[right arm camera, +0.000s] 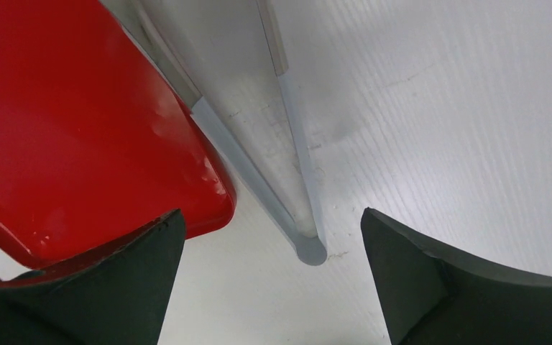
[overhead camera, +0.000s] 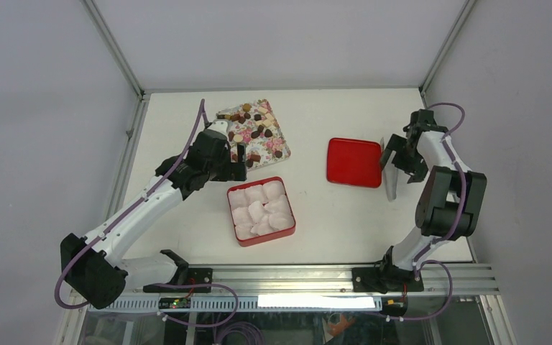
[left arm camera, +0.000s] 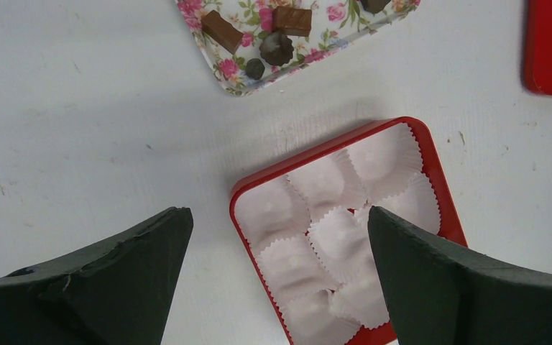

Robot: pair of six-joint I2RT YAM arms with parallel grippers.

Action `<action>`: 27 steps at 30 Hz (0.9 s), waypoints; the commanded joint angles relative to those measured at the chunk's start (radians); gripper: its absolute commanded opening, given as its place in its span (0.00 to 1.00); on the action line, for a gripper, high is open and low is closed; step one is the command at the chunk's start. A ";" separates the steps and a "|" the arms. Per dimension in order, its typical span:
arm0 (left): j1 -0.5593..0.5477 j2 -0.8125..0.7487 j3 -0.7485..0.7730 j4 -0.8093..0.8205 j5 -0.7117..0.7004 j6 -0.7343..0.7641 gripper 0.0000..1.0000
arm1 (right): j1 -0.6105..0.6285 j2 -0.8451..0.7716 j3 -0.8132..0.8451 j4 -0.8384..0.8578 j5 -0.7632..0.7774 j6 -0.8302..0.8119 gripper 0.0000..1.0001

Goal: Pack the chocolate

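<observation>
Plainly, the small brown and tan chocolate pieces [overhead camera: 253,133] lie scattered on the flowered rectangular tray [overhead camera: 282,141], just ahead of the left pincer [overhead camera: 238,159] and none of them inside it. In the left wrist view, the left pincer [left arm camera: 277,215] stands wide open with nothing between its fingers. Ahead of its left finger [left arm camera: 136,251], one blocky brown bar [left arm camera: 221,31] lies with its long axis slanting toward the pincer. A second bar [left arm camera: 292,20] lies crosswise, roughly parallel to the line from finger to finger. Two rounder dark pieces [left arm camera: 277,48] sit nearer, by the tray's rim [left arm camera: 233,85]. Below the open jaws, toward the right finger, is the red square metal tin [left arm camera: 431,154] lined with white fluted paper cups [left arm camera: 334,233] (all of them unfilled). The left arm stretches long and low from its base, wrist bent down over the white table [overhead camera: 316,215]. The right arm folds high at the elbow. The right pincer [right arm camera: 273,219] is also spread wide and holds nothing, with the glossy red lid [right arm camera: 65,129] by its left finger and a pale grey flat strip [right arm camera: 291,136] ahead of it.
</observation>
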 commanded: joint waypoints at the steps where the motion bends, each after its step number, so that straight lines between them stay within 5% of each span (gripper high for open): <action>1: 0.001 -0.025 -0.007 0.082 -0.052 0.039 0.99 | 0.001 0.047 0.049 0.060 0.000 -0.060 0.96; 20: 0.001 0.035 0.025 0.095 -0.030 0.021 0.99 | -0.031 0.188 0.103 0.111 0.080 -0.060 0.66; 22: 0.001 0.043 0.029 0.095 -0.024 0.021 0.99 | -0.032 0.187 0.099 0.117 0.088 -0.065 0.66; 27: 0.001 0.054 0.032 0.097 -0.017 0.021 0.99 | -0.030 0.162 0.053 0.181 0.029 -0.115 0.86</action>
